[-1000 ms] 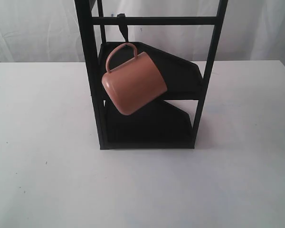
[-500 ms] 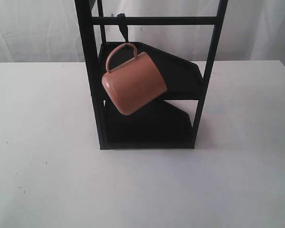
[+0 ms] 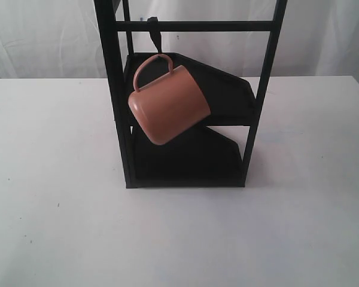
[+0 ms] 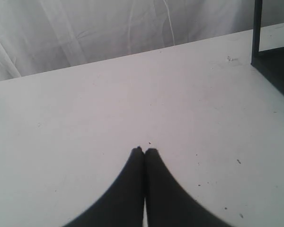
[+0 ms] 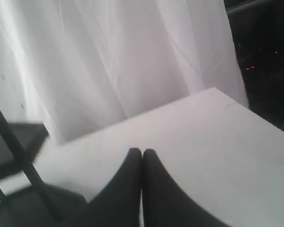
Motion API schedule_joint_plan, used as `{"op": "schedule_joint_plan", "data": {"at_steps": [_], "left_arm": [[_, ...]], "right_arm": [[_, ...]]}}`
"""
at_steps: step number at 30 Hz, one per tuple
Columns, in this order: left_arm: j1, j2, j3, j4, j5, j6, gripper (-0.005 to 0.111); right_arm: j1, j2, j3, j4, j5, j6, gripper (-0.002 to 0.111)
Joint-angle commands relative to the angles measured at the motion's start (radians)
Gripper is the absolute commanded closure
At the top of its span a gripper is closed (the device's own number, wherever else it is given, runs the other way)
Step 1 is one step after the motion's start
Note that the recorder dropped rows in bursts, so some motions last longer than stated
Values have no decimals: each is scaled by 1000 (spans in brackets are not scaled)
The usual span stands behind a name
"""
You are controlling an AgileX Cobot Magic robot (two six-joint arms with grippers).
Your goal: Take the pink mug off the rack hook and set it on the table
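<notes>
The pink mug (image 3: 169, 106) hangs tilted by its loop handle from the rack hook (image 3: 155, 34), which drops from the thin crossbar of the black rack (image 3: 115, 89). The rack stands on the white table (image 3: 54, 179). Neither gripper shows in the exterior view. In the left wrist view my left gripper (image 4: 144, 151) is shut with nothing in it, over bare tabletop (image 4: 85, 113), with a corner of the rack (image 4: 270, 56) off to one side. My right gripper (image 5: 142, 152) is shut and empty too, above the table (image 5: 217, 127) near the rack's frame (image 5: 14, 142).
White curtains (image 3: 42, 36) hang behind the table. The rack's two black shelves (image 3: 227, 95) sit behind and below the mug. A dark area (image 5: 265, 52) lies beyond the table's edge in the right wrist view.
</notes>
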Motion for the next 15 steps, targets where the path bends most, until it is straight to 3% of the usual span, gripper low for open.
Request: {"op": "schedule_joint_plan", "data": {"at_steps": [1,4,6,9,12,15], "left_arm": [[2,-4,3,-3,-3,-2,107],[2,-4,3,-3,-3,-2,107],[2,-4,3,-3,-3,-2,107],[2,-4,3,-3,-3,-2,107],[2,-4,3,-3,-3,-2,107],[2,-4,3,-3,-3,-2,107]], "right_arm": [[2,-4,5,117,-231,124,108],[2,-4,5,124,-475,138,108],[5,-4,5,124,-537,138,108],[6,-4,-56,118,-394,136,108],[6,46,-160,5,2,63,108],[6,171,-204,8,145,0,108]]}}
